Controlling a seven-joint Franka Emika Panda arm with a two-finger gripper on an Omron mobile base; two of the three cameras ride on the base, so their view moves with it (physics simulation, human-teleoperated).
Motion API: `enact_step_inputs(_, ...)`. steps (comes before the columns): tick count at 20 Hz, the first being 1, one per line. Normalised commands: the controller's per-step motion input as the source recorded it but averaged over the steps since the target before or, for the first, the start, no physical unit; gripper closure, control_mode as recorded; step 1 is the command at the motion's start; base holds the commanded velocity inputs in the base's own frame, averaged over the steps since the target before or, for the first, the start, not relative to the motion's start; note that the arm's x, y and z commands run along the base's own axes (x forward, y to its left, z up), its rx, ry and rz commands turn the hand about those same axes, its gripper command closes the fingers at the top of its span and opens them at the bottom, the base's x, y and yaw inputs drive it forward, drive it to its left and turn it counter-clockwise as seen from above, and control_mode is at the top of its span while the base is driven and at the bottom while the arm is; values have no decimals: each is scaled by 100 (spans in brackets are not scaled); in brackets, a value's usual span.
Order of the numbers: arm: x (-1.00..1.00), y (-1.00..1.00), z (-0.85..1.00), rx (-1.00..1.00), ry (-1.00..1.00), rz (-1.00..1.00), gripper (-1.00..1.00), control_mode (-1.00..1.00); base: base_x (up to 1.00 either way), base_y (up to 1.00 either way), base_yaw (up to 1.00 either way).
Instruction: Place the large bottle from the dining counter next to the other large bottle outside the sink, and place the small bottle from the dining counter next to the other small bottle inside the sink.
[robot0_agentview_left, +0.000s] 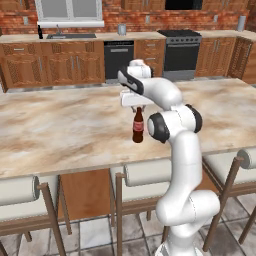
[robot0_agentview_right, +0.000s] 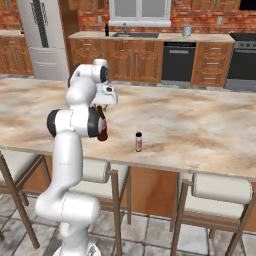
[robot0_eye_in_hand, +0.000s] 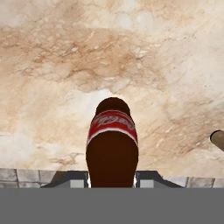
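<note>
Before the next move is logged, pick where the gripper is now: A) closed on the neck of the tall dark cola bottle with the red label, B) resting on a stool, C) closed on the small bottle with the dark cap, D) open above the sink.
A: the gripper sits closed on the neck of the tall dark cola bottle with the red label, over the marble dining counter; the small bottle with the dark cap stands apart, untouched.

White arm, dark joints
</note>
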Motion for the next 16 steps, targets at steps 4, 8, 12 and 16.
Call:
enact_step_inputs(4, -25, 0, 37, 0, -3, 0, 100, -100, 0, 0, 0)
enact_step_inputs(8, -46, 0, 34, 0, 0, 0, 100, -100, 0, 0, 0)
enact_step_inputs(12, -71, 0, 35, 0, -1, 0, 100, -100, 0, 0, 0)
enact_step_inputs(16, -78, 0, 39, 0, -5, 0, 100, -100, 0, 0, 0)
